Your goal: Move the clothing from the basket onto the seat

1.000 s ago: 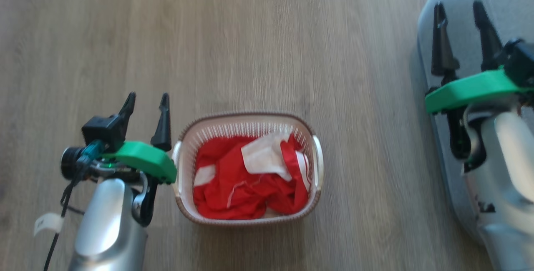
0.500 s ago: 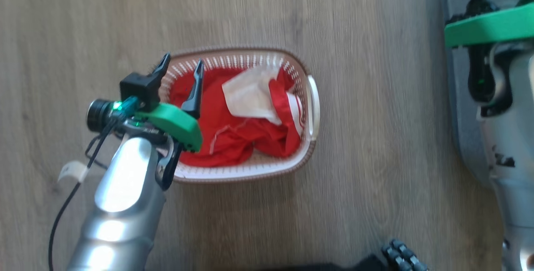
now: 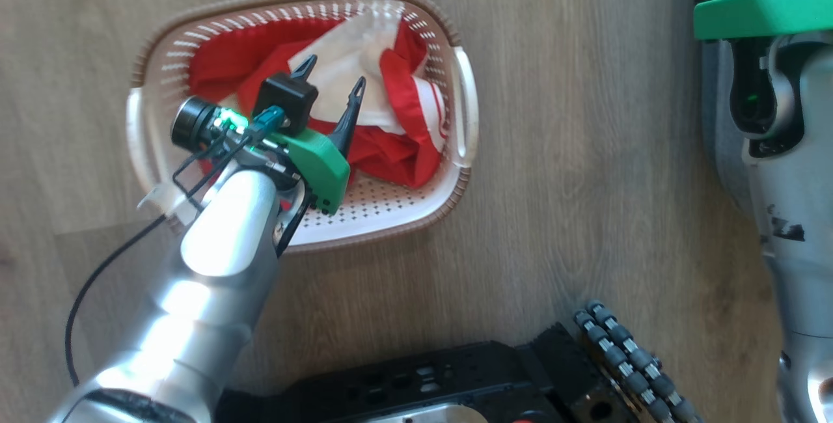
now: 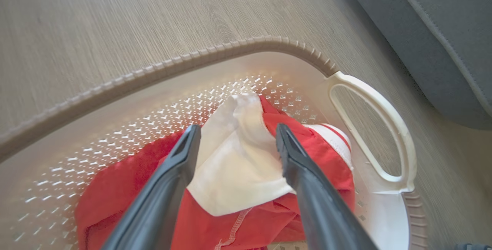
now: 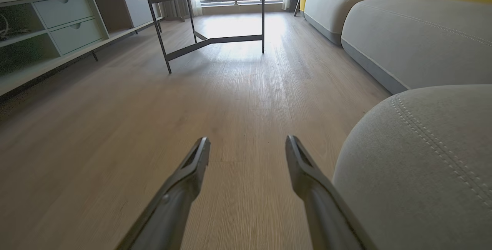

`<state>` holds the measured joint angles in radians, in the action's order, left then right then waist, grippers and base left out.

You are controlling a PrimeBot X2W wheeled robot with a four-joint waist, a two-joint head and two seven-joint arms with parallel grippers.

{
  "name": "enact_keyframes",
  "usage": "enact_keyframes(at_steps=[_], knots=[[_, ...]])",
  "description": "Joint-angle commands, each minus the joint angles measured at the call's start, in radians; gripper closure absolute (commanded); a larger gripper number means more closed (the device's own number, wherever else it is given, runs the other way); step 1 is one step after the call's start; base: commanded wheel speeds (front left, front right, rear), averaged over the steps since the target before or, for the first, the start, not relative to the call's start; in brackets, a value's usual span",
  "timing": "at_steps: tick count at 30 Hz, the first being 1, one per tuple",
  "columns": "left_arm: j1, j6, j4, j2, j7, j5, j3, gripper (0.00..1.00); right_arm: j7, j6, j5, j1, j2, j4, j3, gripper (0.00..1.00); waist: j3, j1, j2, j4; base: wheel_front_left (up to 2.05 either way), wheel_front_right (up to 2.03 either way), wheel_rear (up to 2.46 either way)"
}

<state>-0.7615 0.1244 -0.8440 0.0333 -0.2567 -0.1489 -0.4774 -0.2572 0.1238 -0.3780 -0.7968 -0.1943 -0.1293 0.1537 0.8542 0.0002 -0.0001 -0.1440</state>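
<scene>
Above the small oval cream-white perforated plastic basket with its brown woven-look rim [image 3: 390,208], our left gripper [image 3: 335,70] hangs with its two long dark fingers spread wide, holding nothing. The soft bright red clothing with white stripes and trim [image 3: 390,150] lies heaped inside the basket, a white panel [image 4: 234,165] uppermost and framed between the fingers. Whether the tips touch the cloth we cannot tell. We judge this to be the reach for a garment: none shows on the large grey upholstered seat [image 4: 423,23], which stands just beyond the basket's right handle [image 3: 470,110]. Our right gripper [image 5: 248,140], on the seat side of the basket, points along the pale wood floor [image 5: 230,88], fingers apart and empty. Next, we reckon, the left gripper must sink into the heap, close on a fold and lift it clear of the rim.
</scene>
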Motion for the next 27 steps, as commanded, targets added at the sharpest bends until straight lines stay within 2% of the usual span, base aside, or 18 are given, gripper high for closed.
enact_keyframes(at_steps=[1,11,19,27], knots=[[-0.007,0.006,0.006,0.017,-0.005,0.002,0.005,0.00,-0.005,0.007,-0.001,0.009,0.007,0.034,0.004,0.00,0.033,-0.0002,0.0001,-0.031,0.00,0.00,0.00],[-0.124,0.006,-0.142,0.017,-0.005,-0.062,-0.130,0.00,-0.005,0.007,-0.004,0.013,0.027,0.034,-0.009,0.00,0.100,-0.0002,0.0001,-0.099,0.00,0.00,0.00],[-0.228,0.002,-0.352,0.018,0.016,-0.080,-0.167,0.00,-0.005,0.007,-0.003,0.011,0.048,0.034,-0.005,0.00,0.146,-0.0002,0.0001,-0.143,0.00,0.00,0.00],[-0.269,-0.035,-0.424,0.047,0.057,-0.077,-0.176,0.00,-0.005,0.007,-0.004,0.012,0.064,0.037,-0.010,0.00,0.170,-0.0002,0.0001,-0.176,0.00,0.00,0.00]])
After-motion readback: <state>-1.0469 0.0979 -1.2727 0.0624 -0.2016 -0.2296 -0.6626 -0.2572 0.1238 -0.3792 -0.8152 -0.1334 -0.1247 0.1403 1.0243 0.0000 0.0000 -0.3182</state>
